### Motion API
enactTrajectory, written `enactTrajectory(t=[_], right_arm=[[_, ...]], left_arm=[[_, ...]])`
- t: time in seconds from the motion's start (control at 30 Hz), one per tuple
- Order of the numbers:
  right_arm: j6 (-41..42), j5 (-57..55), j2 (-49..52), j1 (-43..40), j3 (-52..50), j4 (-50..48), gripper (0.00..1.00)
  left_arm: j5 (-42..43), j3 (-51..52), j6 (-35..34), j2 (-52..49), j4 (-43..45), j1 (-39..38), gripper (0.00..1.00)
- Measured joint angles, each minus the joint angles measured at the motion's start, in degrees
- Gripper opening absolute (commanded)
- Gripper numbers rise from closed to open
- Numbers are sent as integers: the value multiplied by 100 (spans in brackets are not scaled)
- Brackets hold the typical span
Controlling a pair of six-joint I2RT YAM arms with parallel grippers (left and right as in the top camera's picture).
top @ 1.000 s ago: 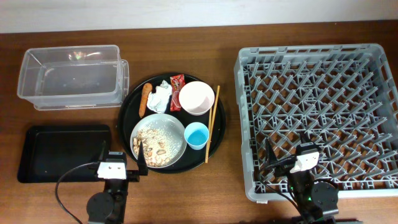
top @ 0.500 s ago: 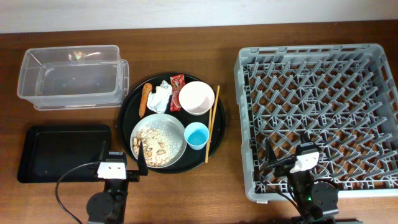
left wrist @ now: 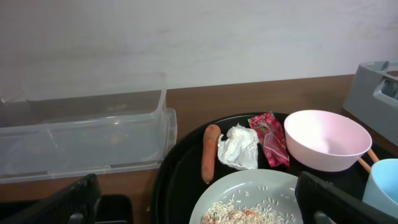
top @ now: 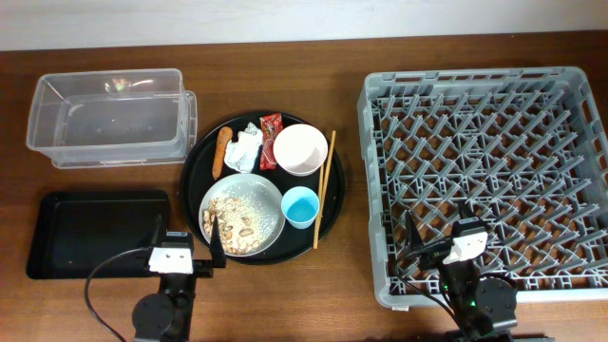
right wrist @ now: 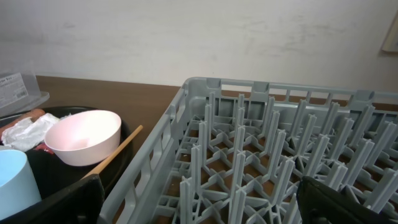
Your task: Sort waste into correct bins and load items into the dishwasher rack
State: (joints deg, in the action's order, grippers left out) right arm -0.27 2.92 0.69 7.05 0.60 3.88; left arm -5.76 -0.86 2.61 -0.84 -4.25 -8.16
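On a round black tray (top: 193, 166) lie an orange carrot stick (top: 221, 152), a crumpled white tissue (top: 247, 149), a red wrapper (top: 271, 141), a pink bowl (top: 300, 149), wooden chopsticks (top: 325, 188), a light-blue cup (top: 300, 206) and a pale plate (top: 271, 195) with rice scraps (top: 233, 217). My left gripper (top: 187, 239) is open and empty at the plate's near edge, seen in its wrist view (left wrist: 202, 205). My right gripper (top: 437, 237) is open and empty over the near left corner of the grey rack (top: 489, 152), seen in its wrist view (right wrist: 199, 205).
A clear plastic tub (top: 109, 119) stands at the back left, with a shallow black rectangular tray (top: 95, 233) in front of it beside my left gripper. The rack's upright pegs (right wrist: 242, 149) rise right under my right gripper.
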Motion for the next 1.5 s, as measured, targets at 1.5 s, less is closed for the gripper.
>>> enactTrajectory(t=[1.5], right_arm=[[280,1119,564,0,2253,1891,98]], left_arm=[[752,-1670,-164,-765,-568,0,99]])
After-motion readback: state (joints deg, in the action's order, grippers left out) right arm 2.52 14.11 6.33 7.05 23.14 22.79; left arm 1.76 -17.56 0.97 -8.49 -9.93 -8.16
